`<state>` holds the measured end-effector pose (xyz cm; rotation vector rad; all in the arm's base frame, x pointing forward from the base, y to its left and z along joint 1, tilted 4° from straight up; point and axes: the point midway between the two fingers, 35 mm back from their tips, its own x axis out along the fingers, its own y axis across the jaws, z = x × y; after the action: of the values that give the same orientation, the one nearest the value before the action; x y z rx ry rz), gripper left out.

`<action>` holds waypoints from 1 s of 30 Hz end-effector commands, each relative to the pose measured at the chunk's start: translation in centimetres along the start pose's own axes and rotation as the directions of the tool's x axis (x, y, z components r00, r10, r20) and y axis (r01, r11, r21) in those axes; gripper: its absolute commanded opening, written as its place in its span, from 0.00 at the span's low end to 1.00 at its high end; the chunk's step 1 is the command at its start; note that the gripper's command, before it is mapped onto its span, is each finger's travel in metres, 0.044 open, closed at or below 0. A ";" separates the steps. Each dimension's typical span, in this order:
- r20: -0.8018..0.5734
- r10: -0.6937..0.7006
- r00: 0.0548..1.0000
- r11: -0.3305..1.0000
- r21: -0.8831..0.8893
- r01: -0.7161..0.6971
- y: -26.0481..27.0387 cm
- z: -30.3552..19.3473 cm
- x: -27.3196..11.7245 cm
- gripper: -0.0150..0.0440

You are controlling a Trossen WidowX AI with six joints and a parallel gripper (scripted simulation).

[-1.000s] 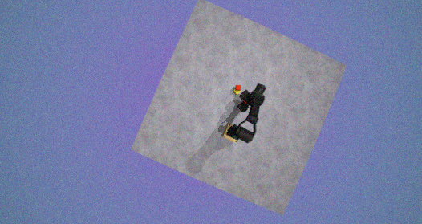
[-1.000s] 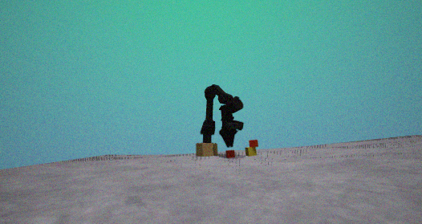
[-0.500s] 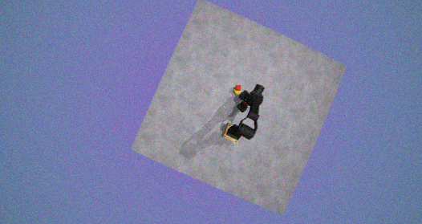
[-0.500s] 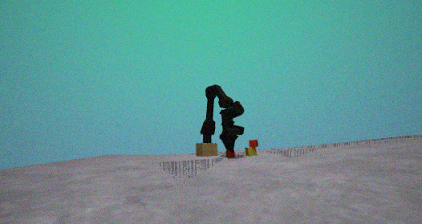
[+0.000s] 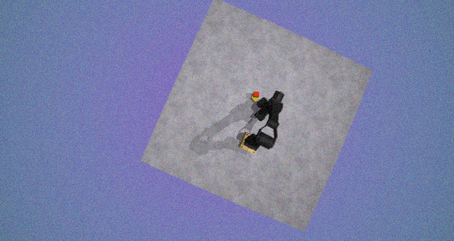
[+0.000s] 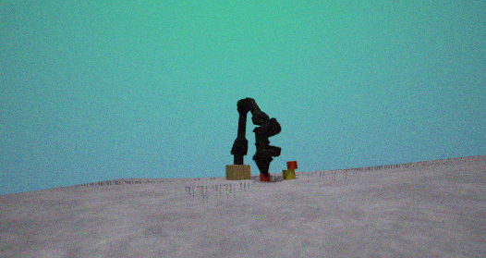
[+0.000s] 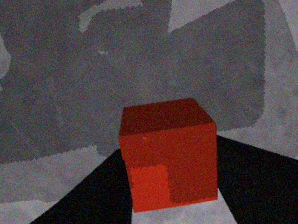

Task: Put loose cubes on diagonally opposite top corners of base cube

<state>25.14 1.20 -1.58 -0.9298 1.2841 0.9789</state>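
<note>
A yellow base cube (image 5: 255,99) (image 6: 288,175) stands on the grey surface. One red cube (image 5: 255,94) (image 6: 292,165) rests level on its top, shifted to the right in the exterior view and overhanging there. My gripper (image 6: 265,174) (image 7: 167,151) points down and is shut on the other red cube (image 6: 265,178) (image 7: 172,172), left of the base cube in the exterior view. In the wrist view a dark finger is against each side of this cube. It is at the surface; whether it touches is hard to tell. In the top view the arm hides it.
The arm rises from a tan block (image 5: 248,149) (image 6: 237,172), left of the cubes in the exterior view. The grey floor (image 5: 207,72) (image 6: 185,220) ends in straight edges in the top view. The arm's shadow falls over the surface around the held cube.
</note>
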 end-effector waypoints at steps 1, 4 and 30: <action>0.005 -0.007 1.000 1.000 0.002 0.007 -0.3 0.2 -1.0 0.43; 0.005 -0.007 1.000 1.000 0.002 0.007 -0.5 0.2 -1.9 0.43; 0.004 -0.007 1.000 1.000 0.002 0.007 -0.2 0.1 -10.0 0.43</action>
<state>25.14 0.64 7.01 -0.9233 1.2919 0.9775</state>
